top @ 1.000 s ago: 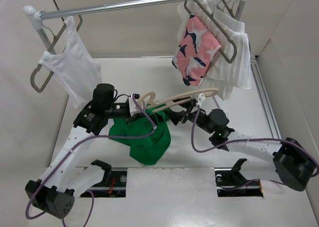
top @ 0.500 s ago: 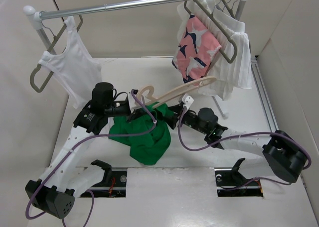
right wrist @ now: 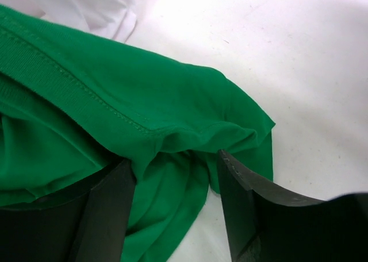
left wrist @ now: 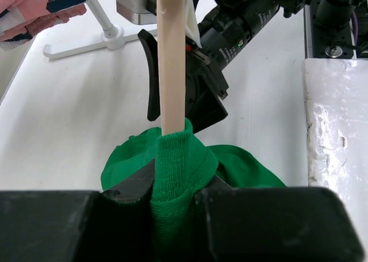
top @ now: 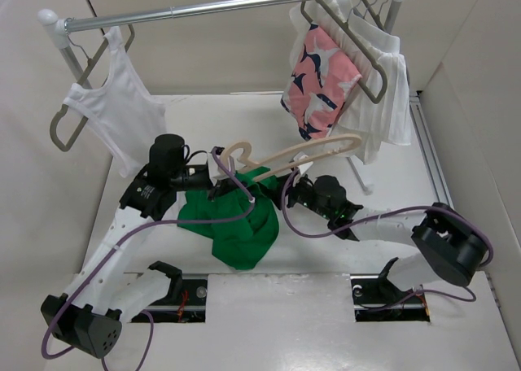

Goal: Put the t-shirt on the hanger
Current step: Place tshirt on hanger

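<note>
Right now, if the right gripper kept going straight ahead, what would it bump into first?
The t-shirt: a green fold sits between the right gripper's open fingers, so it would meet cloth first. The table looks close behind.

Green t-shirt (top: 236, 229) held up by the left gripper over white table (top: 407, 194).

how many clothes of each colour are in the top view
green: 1, the t-shirt
white: 2, the tank top and the pleated garment
pink: 1, the patterned garment
total: 4
</note>
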You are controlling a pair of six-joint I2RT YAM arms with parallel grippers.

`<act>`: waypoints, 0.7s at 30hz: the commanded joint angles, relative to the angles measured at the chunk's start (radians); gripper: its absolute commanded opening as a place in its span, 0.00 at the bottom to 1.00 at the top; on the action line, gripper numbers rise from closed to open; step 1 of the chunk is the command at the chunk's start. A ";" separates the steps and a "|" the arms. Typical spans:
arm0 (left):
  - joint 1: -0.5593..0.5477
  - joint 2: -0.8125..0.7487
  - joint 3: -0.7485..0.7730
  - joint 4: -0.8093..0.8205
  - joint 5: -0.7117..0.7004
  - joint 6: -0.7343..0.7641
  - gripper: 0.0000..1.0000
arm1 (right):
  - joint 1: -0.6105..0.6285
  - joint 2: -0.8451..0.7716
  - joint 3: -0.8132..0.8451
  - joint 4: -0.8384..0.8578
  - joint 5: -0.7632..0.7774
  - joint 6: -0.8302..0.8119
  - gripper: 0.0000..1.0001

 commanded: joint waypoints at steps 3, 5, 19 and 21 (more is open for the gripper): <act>-0.005 -0.031 -0.013 0.075 0.080 -0.044 0.00 | 0.002 0.047 0.043 0.115 0.019 0.057 0.49; -0.005 -0.040 -0.013 0.087 0.080 -0.079 0.00 | 0.002 0.066 0.027 0.153 0.027 0.085 0.07; 0.017 -0.042 -0.102 -0.304 -0.265 0.387 0.00 | -0.208 -0.541 -0.202 -0.433 0.159 0.122 0.00; 0.017 -0.019 -0.113 -0.295 -0.322 0.387 0.00 | -0.231 -0.645 -0.191 -0.509 0.136 0.088 0.00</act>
